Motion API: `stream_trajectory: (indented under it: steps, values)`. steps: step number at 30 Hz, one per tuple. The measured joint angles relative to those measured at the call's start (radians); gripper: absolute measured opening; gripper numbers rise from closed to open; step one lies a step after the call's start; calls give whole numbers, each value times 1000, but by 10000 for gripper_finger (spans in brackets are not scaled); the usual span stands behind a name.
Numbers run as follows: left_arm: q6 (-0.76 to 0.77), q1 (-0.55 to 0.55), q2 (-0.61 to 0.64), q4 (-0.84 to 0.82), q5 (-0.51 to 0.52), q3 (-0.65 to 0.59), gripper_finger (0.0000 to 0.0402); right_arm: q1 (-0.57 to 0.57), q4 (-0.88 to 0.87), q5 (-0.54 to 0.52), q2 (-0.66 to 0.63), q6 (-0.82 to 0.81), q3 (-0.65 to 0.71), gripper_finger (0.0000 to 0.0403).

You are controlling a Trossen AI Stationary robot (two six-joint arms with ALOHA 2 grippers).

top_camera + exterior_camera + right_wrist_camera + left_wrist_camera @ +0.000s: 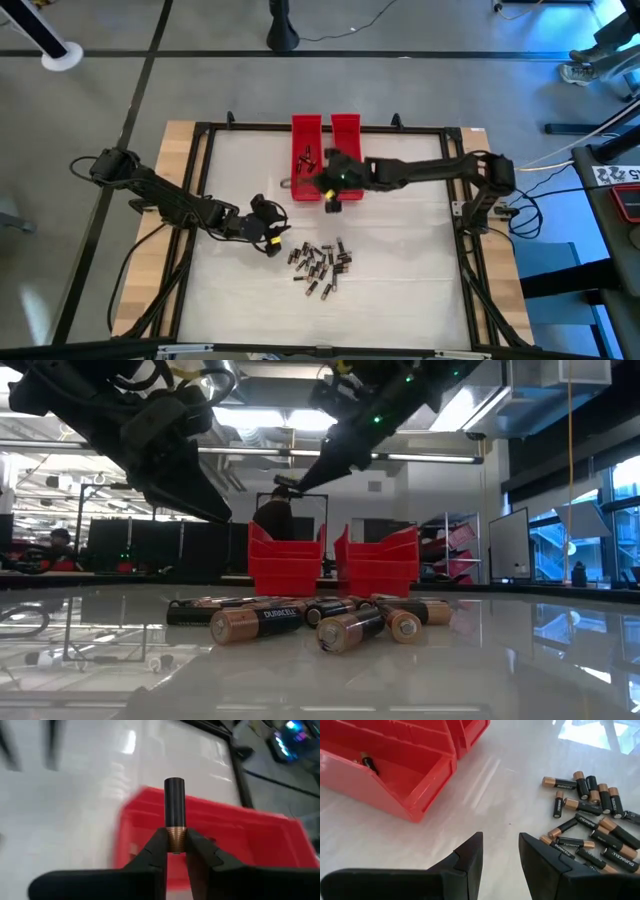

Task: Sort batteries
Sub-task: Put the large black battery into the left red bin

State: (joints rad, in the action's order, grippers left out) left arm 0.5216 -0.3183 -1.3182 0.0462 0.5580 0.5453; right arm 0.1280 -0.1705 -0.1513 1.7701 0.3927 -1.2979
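Several batteries [320, 265], dark with coppery ends, lie in a loose pile on the white table [400, 250]; the low view shows the batteries [320, 622] close up. Two red trays [325, 150] stand side by side at the far middle. The left tray [385, 770] has a few batteries in it. My right gripper [175, 839] is up above the trays, shut on one battery [174, 802]. My left gripper [500, 852] stands open with nothing between its fingers, left of the pile and near the table top. My right gripper pinches the battery's coppery end [175, 834] between its two fingertips. The dark body [174, 800] sticks out forward beyond the fingers, in line with them. The fingers [318, 465] slant down toward the table's left, and the battery hangs clear above the red trays.
A dark metal frame [330, 128] runs around the table's edges. Bare table top [410, 240] lies between the pile and the right edge. A person [272, 515] shows in the room behind the trays.
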Motion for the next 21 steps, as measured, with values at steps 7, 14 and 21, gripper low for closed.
stream_trajectory:
  steps: [7,14,21]
  values:
    - [13,0,0,27,0,0,116,123,12,103,24,-46,-48,41]
    - [12,0,0,37,1,0,116,168,25,215,50,-73,-67,61]
    - [-14,0,0,49,1,0,116,167,50,216,49,-106,-66,108]
